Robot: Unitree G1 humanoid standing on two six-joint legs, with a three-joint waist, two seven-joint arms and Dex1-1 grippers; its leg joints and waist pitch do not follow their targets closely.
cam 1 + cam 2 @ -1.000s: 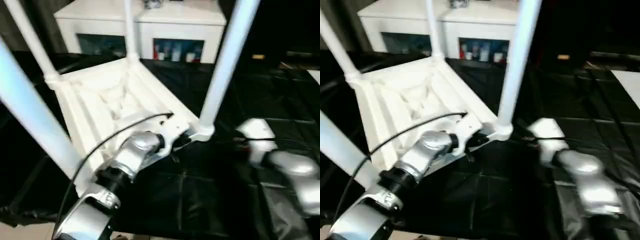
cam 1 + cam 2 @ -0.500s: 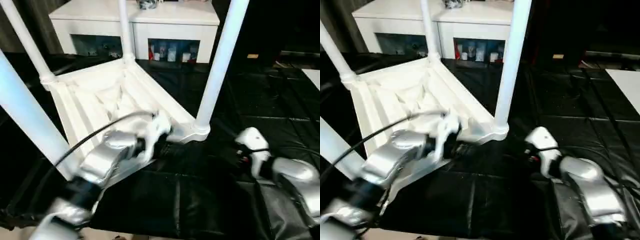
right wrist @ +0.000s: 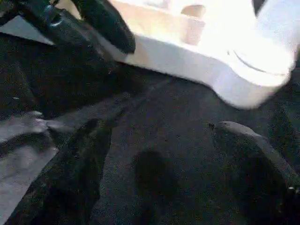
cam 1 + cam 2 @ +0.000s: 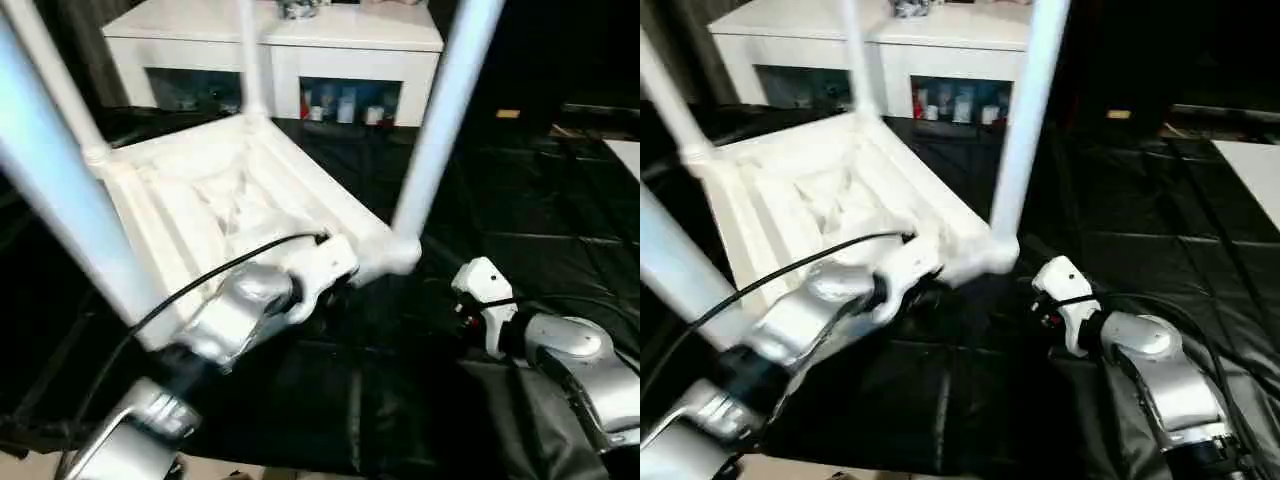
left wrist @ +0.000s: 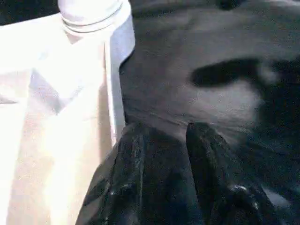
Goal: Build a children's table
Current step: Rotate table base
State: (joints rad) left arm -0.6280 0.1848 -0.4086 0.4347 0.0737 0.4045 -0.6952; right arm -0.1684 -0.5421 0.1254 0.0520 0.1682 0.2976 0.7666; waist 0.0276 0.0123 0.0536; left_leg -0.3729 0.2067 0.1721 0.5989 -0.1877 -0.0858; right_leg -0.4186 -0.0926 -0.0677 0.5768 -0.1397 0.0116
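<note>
Left end effector (image 5: 161, 133) partly open beside upturned children's table (image 4: 230, 200), legs up; right end effector (image 3: 159, 136) open.

Children's table (image 4: 810, 190) upside down on black-covered bench (image 4: 1160, 230), legs (image 4: 1025, 115) up. Left arm (image 4: 810, 310) reaches its near edge; right arm (image 4: 1145, 360) apart. White cabinet (image 4: 940, 40) behind.
</note>
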